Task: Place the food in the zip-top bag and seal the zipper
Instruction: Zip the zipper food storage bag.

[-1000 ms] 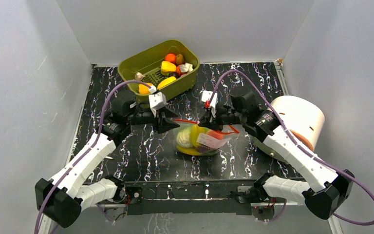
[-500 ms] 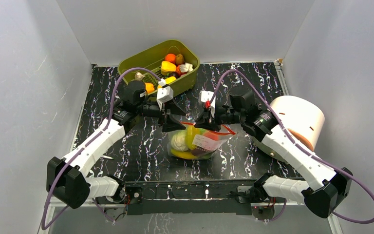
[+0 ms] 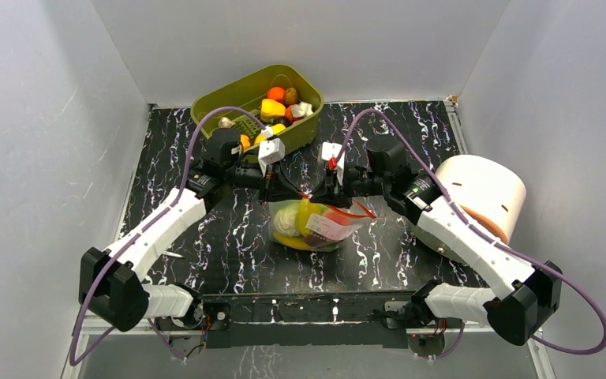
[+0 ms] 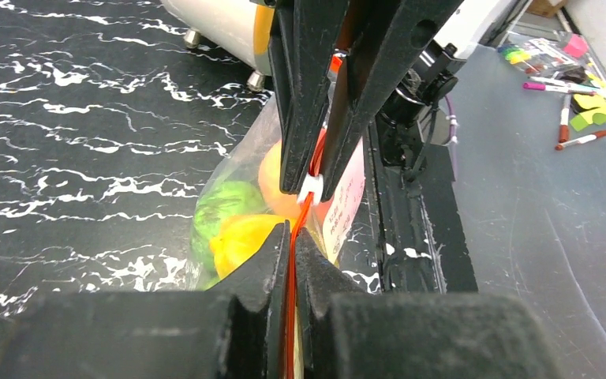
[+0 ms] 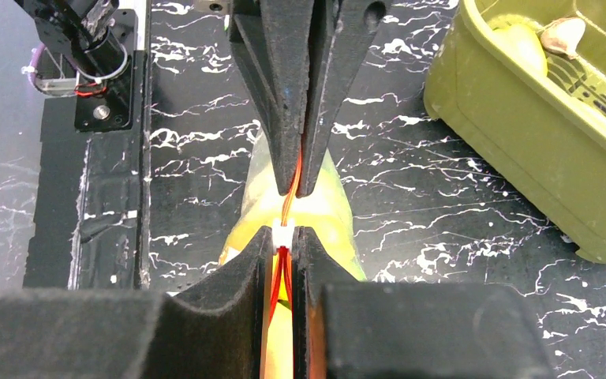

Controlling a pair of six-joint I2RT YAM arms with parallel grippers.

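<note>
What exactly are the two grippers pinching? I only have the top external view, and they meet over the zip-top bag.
Observer: Left wrist view: the left gripper is shut on the zipper, the red-orange strip running between its fingers.
Operator: And the right?
Observer: Right wrist view: the right gripper is clamped on a small white slider on that strip.
Operator: Do the grippers touch?
Observer: No; a short stretch of strip shows between their tips.

Clear bag point(image 3: 316, 226) holding green, yellow, orange food point(image 4: 241, 239) is standing mid-table point(image 3: 205, 230), left claw point(image 4: 292, 249) and right claw point(image 4: 313, 183) pinching its red-orange zipper point(image 4: 303, 212).
</note>
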